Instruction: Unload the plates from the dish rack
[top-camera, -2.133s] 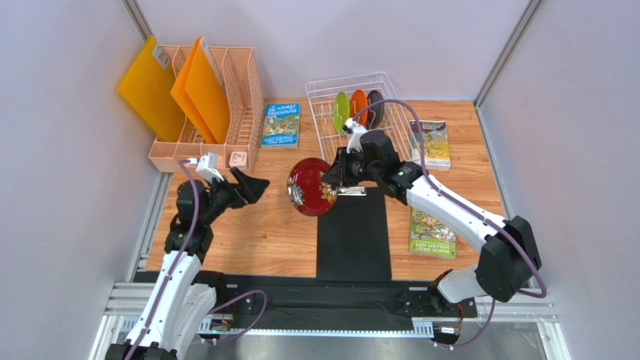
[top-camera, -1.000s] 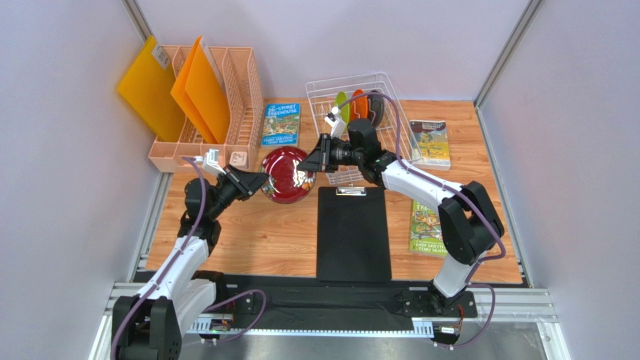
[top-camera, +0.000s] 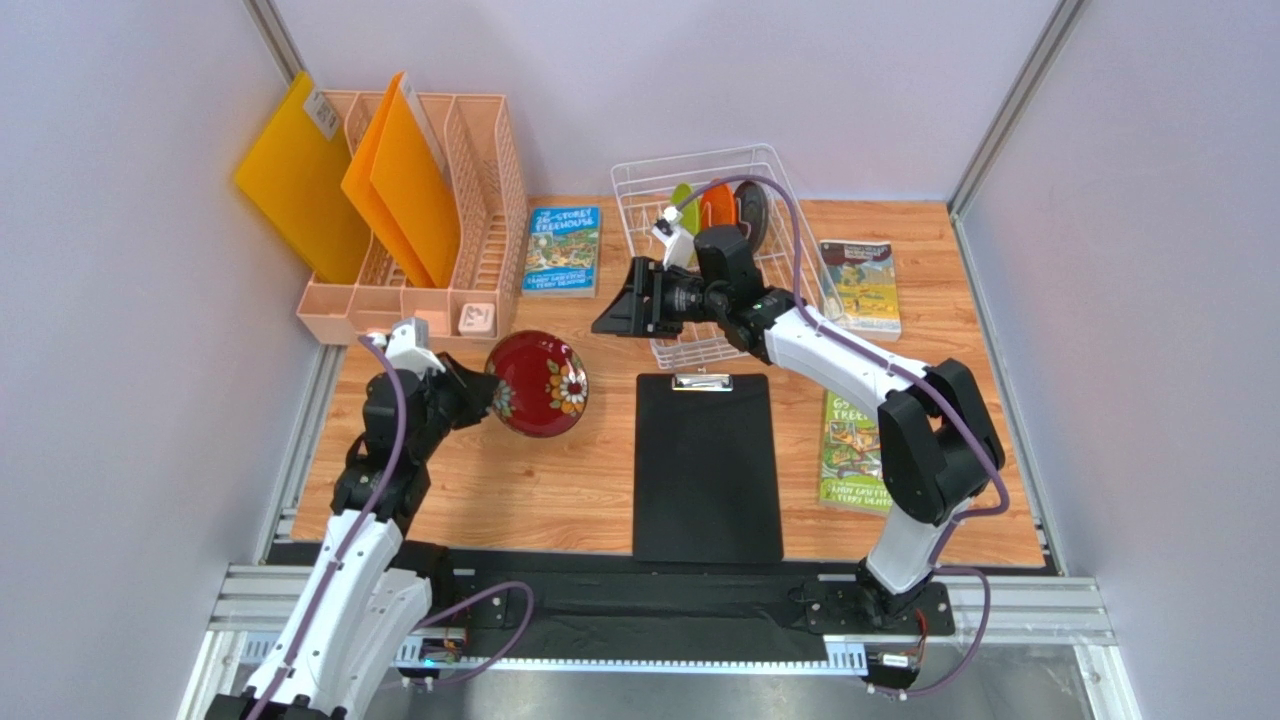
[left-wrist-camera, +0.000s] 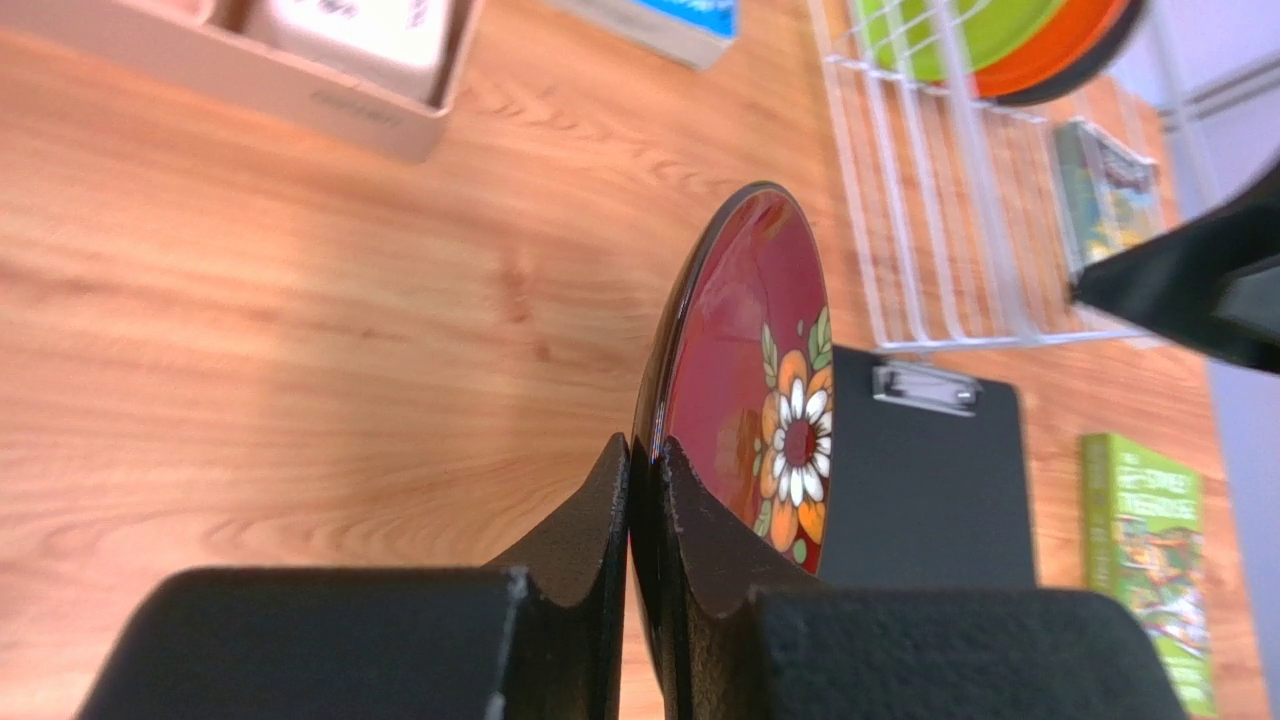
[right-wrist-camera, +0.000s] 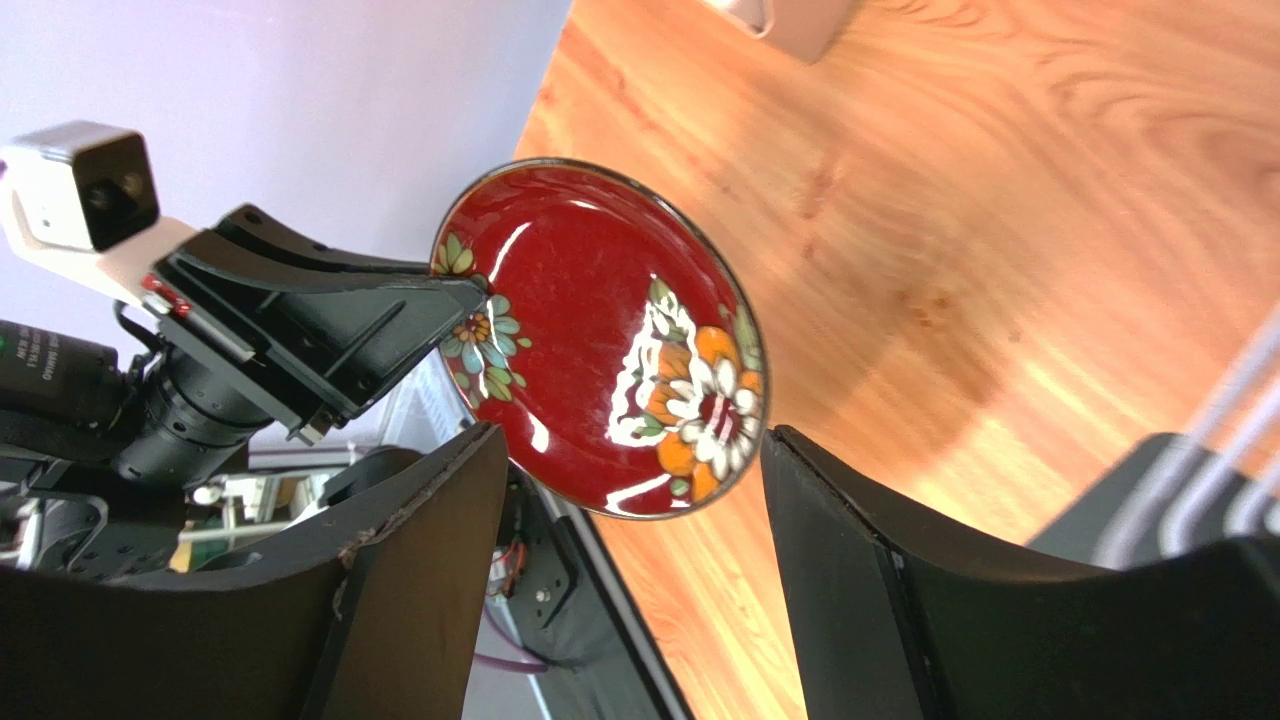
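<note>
Moved: red plate (top-camera: 537, 384) carried left, away from dish rack (top-camera: 637, 210); right jaws released.
Left jaws: clenched on its rim.
Risk: edge-only grip may slip.

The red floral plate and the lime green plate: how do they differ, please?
The red floral plate is out of the dish rack, pinched at its rim by the left gripper; the lime green plate stands slotted in the rack. The red one carries flowers; the green one is plain. Both are round.

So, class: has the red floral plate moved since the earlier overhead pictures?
Yes. The red floral plate moved left, away from the black clipboard, now in the left gripper.
</note>
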